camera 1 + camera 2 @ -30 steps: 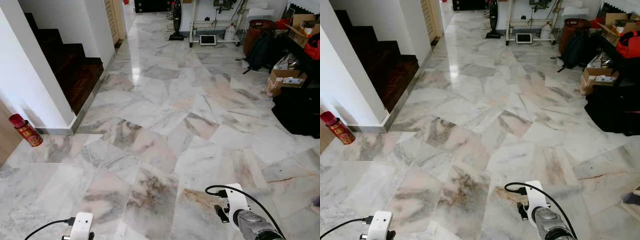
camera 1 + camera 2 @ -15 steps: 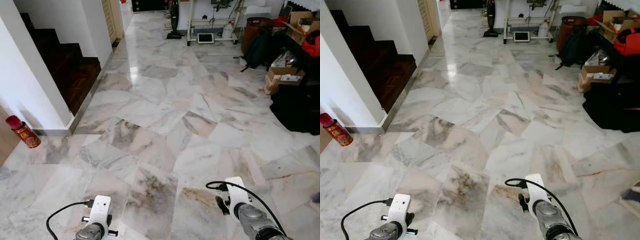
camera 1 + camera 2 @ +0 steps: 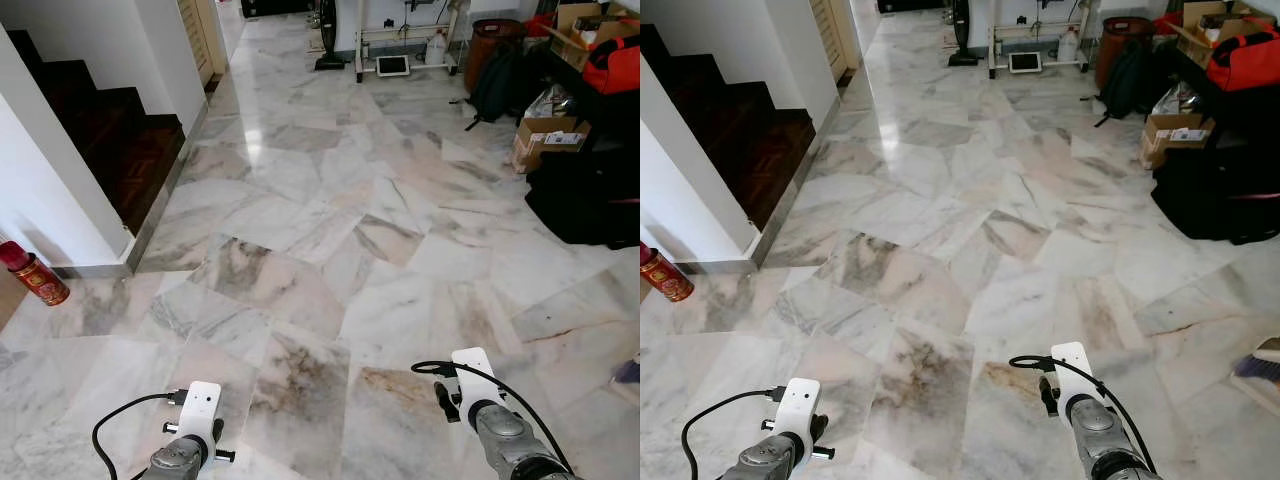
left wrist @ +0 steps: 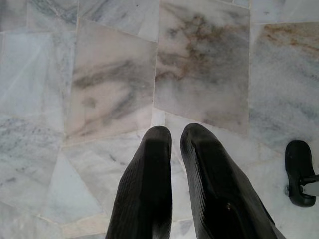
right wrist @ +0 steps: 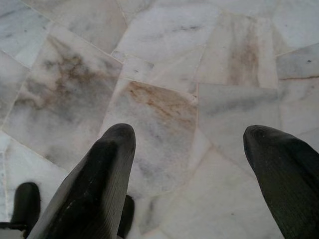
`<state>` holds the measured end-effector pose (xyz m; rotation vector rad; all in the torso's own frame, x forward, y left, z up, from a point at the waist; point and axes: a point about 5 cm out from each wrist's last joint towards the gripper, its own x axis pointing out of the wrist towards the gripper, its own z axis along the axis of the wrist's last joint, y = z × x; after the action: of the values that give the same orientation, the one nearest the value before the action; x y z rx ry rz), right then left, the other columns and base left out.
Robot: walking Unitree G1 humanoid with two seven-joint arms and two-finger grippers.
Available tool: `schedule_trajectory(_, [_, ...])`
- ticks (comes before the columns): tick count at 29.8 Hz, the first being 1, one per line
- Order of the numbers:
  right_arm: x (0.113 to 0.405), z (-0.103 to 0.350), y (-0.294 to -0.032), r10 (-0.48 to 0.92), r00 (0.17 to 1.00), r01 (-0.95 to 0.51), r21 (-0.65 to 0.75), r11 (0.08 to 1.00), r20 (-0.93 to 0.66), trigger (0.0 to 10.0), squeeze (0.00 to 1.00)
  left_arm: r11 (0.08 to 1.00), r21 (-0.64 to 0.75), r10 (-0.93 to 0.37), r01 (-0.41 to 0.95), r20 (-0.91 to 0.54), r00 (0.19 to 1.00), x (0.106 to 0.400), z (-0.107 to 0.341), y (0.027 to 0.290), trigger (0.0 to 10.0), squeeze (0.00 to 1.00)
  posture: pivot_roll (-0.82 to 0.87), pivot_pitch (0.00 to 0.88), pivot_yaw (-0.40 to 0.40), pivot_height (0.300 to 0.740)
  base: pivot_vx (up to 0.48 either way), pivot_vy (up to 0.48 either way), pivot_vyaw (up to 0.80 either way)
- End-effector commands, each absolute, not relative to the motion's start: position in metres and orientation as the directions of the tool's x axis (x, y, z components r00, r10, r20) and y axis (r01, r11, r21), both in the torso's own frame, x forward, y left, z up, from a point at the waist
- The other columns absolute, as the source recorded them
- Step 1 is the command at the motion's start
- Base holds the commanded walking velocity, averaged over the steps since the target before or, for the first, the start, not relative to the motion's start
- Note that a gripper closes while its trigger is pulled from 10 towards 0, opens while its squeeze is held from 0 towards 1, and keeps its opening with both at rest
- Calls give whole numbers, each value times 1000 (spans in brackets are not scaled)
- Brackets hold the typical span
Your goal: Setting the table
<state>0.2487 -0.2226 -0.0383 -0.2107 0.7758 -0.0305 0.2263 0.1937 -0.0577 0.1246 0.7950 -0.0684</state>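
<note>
- Floor (image 3: 330, 230): a wide stretch of pale marble slabs, veined in grey and brown, ran from the robot to the far end of the room.
- Left hand (image 4: 174, 137): it hung low over the floor with its two black fingers (image 4: 147, 184) drawn almost together — a thin gap between the tips, nothing held. From the head its white wrist block and a looped black cable showed at the lower left.
- Right hand (image 5: 187, 137): it also hung over the floor, its fingers (image 5: 99, 174) spread wide apart and empty. Its silver wrist, with a black cable, showed at the lower right in the head view.
- Stairs (image 3: 110, 130): dark wooden steps rose at the left behind a white wall (image 3: 50, 190).
- Red can (image 3: 30, 278): it stood on the floor at the foot of that wall, near the left edge.
- Black bag (image 3: 585, 195): a large dark bag lay on the floor at the right; just behind it sat a cardboard box (image 3: 545, 145).
- Backpack (image 3: 497, 82): it leaned beside a brown barrel (image 3: 485, 40) at the far right.
- White frame (image 3: 400, 35): a white metal stand stood at the far end, with a small tablet (image 3: 391, 65) propped on the floor beneath it and a black upright vacuum cleaner just to its left.
- Task items: no tableware or dining surface could be made out in these views — where they were cannot be told.
</note>
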Motion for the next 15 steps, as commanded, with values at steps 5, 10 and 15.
schedule_trajectory(5, [249,-39,-217,-106,727,-14,-170,985,-678,10000,0,991,99,9,88,-713,701,223,-58,199,10000,0,-60,62,99,740,0,0,0])
schedule_trajectory(10, [248,-40,-218,-116,710,-9,-174,985,-694,10000,0,992,98,13,81,-709,705,222,-59,198,10000,0,-59,59,97,740,0,0,0])
schedule_trajectory(15, [249,-40,-218,-101,714,-36,-181,983,-693,10000,0,993,96,17,72,-707,707,221,-60,199,10000,0,-62,46,82,740,0,0,0])
